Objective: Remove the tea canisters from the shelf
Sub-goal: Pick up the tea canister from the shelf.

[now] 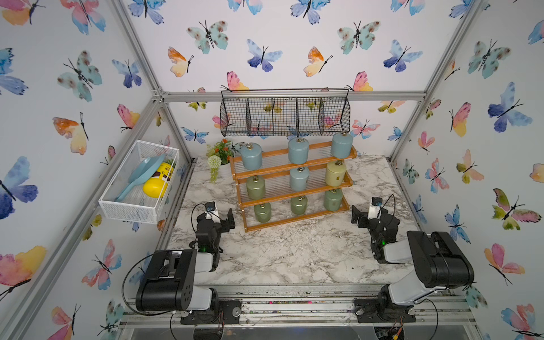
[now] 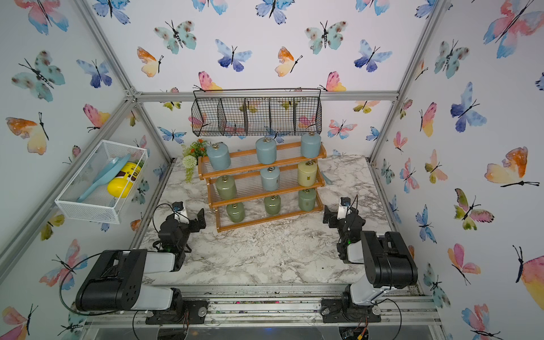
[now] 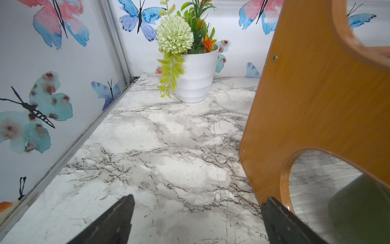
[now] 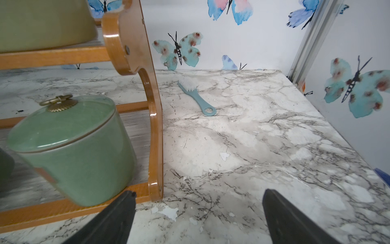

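Progress is nil as far as I can see: all nine tea canisters (image 1: 299, 178) sit on the shelf (image 1: 294, 219), three to a tier, and the marble tabletop (image 1: 294, 259) in front of it carries none. In both top views the far, highest tier holds three pale blue ones. The middle tier holds, from left to right, a green, a pale blue and the pale yellow canister (image 1: 335, 173). The near, lowest tier holds three green ones. So every removal is left to do.

My left gripper (image 1: 229, 218) hangs low over the table just off the shelf's near left corner, jaws spread wide with nothing between them. In its wrist camera the shelf's left side panel (image 3: 316, 105) fills the view beside one finger. Through the panel's lower cut-out there is a dark green blur, which I take to be the left-hand green canister (image 1: 262, 212) of the lowest tier. It is near, but behind the panel and not between my fingers.

My right gripper (image 1: 357, 216) mirrors it just off the near right corner, also wide open and empty. Its wrist camera shows the right-hand green canister (image 4: 71, 147) upright on the lowest tier, just inside the side panel. It is close beside one finger (image 4: 114, 217) yet outside the gap, which faces bare table to the right of the shelf. I judge that canister the nearest candidate for this arm, though reaching it would need a shift to the left. A small blue brush (image 4: 196, 95) lies farther back on the table, well apart from my fingers.
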Motion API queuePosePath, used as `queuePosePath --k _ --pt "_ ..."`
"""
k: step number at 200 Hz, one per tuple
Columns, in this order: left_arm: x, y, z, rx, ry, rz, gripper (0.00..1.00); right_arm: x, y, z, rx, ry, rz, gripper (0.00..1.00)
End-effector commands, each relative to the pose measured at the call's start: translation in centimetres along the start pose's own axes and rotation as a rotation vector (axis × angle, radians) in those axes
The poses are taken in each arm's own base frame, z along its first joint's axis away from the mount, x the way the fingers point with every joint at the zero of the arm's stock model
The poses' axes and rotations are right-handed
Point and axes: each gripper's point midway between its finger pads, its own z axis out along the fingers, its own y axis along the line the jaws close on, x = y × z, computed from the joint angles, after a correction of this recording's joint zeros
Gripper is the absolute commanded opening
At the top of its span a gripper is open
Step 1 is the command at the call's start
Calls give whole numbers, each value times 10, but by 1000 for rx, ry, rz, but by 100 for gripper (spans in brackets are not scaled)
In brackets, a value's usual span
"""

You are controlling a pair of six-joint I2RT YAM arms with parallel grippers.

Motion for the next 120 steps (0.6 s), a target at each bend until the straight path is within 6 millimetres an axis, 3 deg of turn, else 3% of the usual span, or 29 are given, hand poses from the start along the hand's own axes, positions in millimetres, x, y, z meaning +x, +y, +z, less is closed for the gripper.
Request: queuePosePath --k 1,33,71,120 --pt "-26 9 -2 -56 -18 -15 99 -24 -4 -13 31 -81 8 100" --pt "-56 17 -16 -112 31 -34 99 -36 -4 -17 29 31 14 100" --pt "-77 23 -51 -139 4 -95 98 -74 -4 -39 32 2 21 100" --pt "-101 17 -87 -91 -52 -131 98 -121 11 -44 -61 42 65 100"
